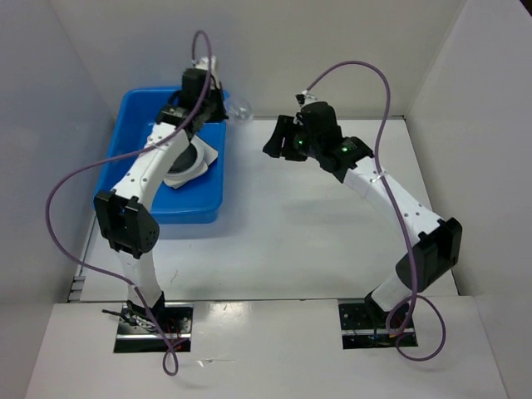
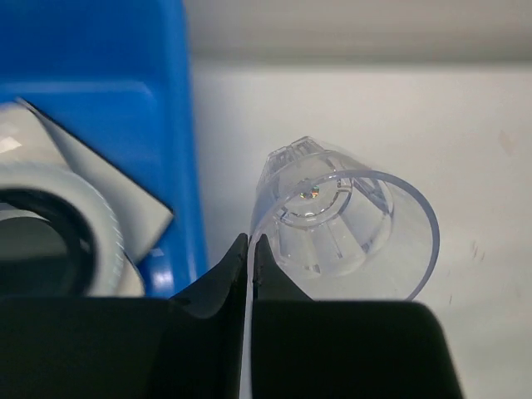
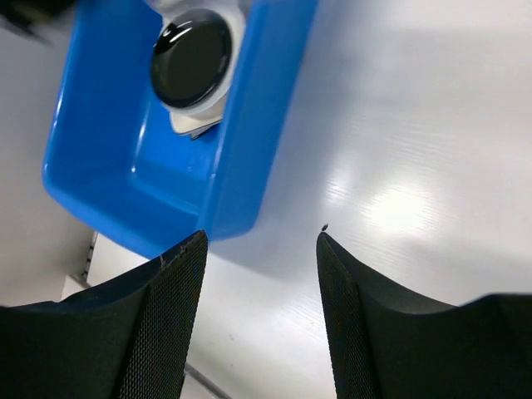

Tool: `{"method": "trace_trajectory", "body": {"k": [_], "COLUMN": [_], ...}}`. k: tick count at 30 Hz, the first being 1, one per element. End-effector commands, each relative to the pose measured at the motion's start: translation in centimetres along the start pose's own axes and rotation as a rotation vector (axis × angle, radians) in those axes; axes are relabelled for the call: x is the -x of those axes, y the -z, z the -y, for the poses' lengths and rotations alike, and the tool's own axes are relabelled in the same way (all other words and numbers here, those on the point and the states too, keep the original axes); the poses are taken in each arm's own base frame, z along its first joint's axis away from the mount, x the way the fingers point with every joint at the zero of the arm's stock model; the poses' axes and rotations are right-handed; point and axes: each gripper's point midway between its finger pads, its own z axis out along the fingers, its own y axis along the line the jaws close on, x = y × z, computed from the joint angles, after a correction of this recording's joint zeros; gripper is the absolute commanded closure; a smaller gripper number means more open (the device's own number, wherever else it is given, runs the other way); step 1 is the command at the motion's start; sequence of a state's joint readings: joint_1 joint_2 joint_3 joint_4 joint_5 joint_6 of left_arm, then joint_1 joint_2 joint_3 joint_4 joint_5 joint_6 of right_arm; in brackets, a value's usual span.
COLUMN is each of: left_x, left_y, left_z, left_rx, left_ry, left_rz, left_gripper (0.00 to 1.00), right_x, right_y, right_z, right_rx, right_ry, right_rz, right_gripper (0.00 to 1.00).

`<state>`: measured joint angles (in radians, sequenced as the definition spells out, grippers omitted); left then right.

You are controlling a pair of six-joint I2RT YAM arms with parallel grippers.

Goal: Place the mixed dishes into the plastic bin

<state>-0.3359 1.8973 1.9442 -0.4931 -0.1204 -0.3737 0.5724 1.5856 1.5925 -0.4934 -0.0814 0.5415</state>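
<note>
The blue plastic bin [image 1: 137, 179] stands at the left of the table. Inside it a black bowl [image 3: 193, 58] sits in a round white dish [image 3: 231, 37] on flat white plates [image 2: 125, 195], partly hidden by my left arm in the top view. The small clear cup [image 2: 345, 224] hangs tilted just outside the bin's back right corner, also visible as the cup [image 1: 239, 110] from above. My left gripper [image 2: 250, 241] is shut on the cup's thin rim. My right gripper [image 3: 262, 237] is open with nothing in it, above the table to the right of the bin.
White walls enclose the table on three sides. The bin's right wall [image 2: 179, 125] is close beside the held cup. Bare white tabletop [image 1: 316, 224] lies between the bin and the right arm.
</note>
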Motion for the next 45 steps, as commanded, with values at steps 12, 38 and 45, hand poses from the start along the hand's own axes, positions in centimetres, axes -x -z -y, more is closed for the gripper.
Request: {"method": "trace_trajectory", "body": {"k": [12,38,45], "left_x": [5.0,-6.4,-9.1], "left_y": [1.3,5.5,8.5], "left_z": [-21.7,-37.8,-37.4], "left_rx": [0.372,0.96,0.949], "left_ry": [0.231,0.25,0.283], "left_rz": [0.113,-0.073,-0.138], "left_gripper": [1.0,1.0,1.0], "right_x": [-0.4,-4.1,-5.1], "right_y": [3.6,3.8,2.5], "right_z": [4.9,8.0,8.2], "right_rx": [-0.09,-0.141,-0.131], "right_ry": [-0.046,-0.134,-0.112], "right_rz": [0.071,-0.004,-0.057], "right_gripper": [0.39,0.39,0.39]}}
